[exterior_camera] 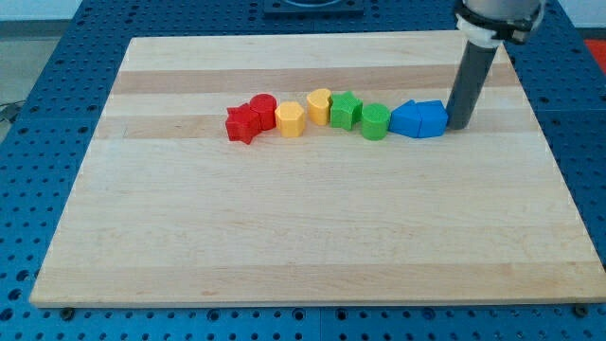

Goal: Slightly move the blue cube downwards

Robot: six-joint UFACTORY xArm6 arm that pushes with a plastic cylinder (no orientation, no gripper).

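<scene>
Wooden board point(312, 237) bearing a row of blocks. The blue cube point(432, 118) sits at the row's right end, touching a second blue block point(407, 119) on its left. My tip point(460, 124) stands just beside the cube's right face — contact cannot be confirmed. The rod carries no jaws. Leftward: green point(375, 121), green point(345, 110), yellow point(319, 105), yellow point(290, 119), red point(263, 109), red star point(243, 124).

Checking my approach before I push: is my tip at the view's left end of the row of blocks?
No: my tip stands at the view's right end, right beside the blue blocks, far from the red star.
</scene>
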